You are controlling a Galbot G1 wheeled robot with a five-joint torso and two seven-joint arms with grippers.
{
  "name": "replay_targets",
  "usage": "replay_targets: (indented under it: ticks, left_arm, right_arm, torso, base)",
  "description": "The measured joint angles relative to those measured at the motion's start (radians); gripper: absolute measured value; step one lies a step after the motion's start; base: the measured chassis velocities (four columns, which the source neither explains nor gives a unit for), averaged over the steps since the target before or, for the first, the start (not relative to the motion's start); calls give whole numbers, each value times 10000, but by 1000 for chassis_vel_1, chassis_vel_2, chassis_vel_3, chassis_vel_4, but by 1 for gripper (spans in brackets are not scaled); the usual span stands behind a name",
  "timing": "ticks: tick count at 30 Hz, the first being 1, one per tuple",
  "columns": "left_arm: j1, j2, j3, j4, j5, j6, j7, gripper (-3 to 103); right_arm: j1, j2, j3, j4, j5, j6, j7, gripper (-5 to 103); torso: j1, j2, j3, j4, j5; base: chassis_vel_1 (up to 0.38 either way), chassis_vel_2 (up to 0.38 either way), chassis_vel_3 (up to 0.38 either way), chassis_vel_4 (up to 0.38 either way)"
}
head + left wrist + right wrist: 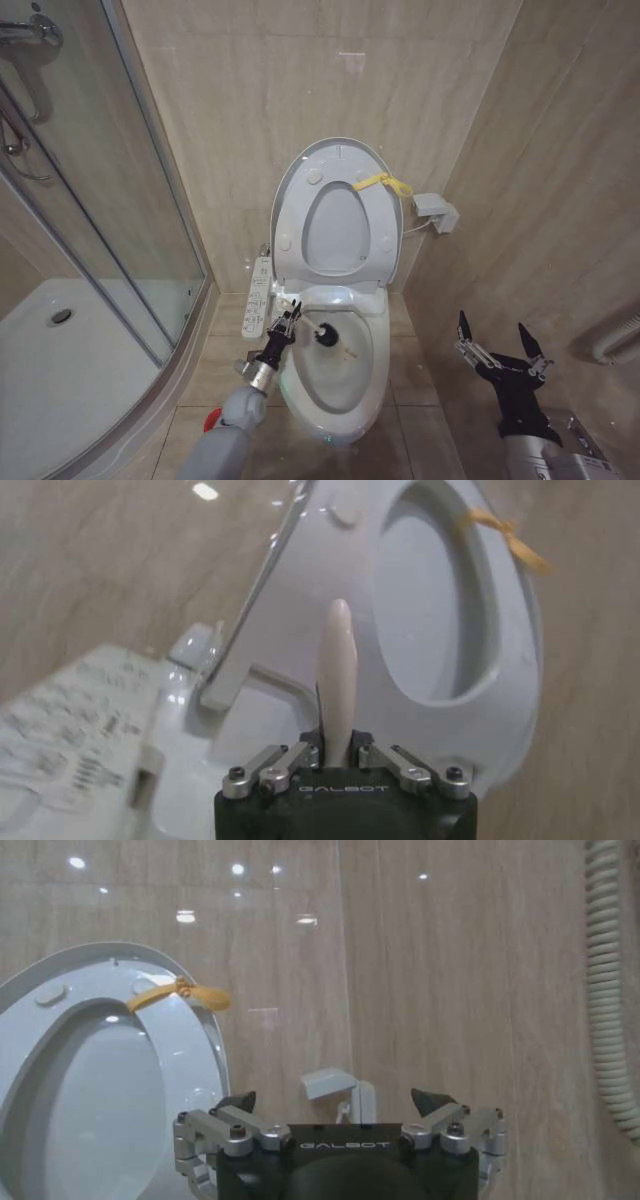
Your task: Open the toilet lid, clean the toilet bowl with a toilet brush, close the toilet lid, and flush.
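Toilet brush (318, 332): thin pale stick handle, dark round head inside the toilet bowl (340, 400), a glossy white ceramic oval. Left claw (285, 322) clamps the handle at the bowl's left rim. Toilet lid (335, 215): smooth plastic, upright against beige wall tile, yellow strap (382, 183) on top. Right claw (498, 348): spread, idle, right of bowl. Left wrist view shows the tapered handle (336, 682) between closed fingers.

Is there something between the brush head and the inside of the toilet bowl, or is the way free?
Nothing visible blocks it. The toilet lid and seat stand raised against the wall, so the toilet bowl is open. The left gripper holds the toilet brush, whose dark head is already over the basin. The right gripper waits open, off to the side.
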State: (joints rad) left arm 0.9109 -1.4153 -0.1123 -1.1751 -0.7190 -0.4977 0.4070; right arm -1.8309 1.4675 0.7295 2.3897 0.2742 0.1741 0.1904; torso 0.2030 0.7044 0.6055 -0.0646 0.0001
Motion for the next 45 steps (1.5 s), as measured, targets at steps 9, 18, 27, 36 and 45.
replay_targets:
  ticks: [9, 18, 27, 36, 45]
  left_arm:
    - [193, 134, 644, 614, -793, 493, 199, 17]
    - [-203, -401, 977, 978, -1878, 360, 295, 17]
    - [-816, -598, 1133, 2385, -898, -395, 445, 17]
    - [-315, 28, 730, 1750, 838, -501, 691, 17]
    - [709, 797, 295, 201, 2427, -417, 578, 17]
  right_arm:
    - [0, 0, 0, 0, 0, 0, -3, 100]
    - [0, 0, 0, 0, 0, 0, -1, 100]
    - [0, 0, 0, 0, 0, 0, 0, 100]
    - [0, 0, 0, 0, 0, 0, -2, 100]
    - [0, 0, 0, 0, 0, 0, -2, 100]
  torso:
    - [-1, 0, -1, 12, 2]
    - [-1, 1, 0, 6, 3]
    - [-5, 5, -4, 3, 7]
    - [-2, 2, 0, 1, -2]
    - [-1, 0, 0, 5, -3]
  base:
    - [0, 0, 0, 0]
    - [0, 0, 0, 0]
    - [0, 0, 0, 0]
    - [0, 0, 0, 0]
    - [0, 0, 0, 0]
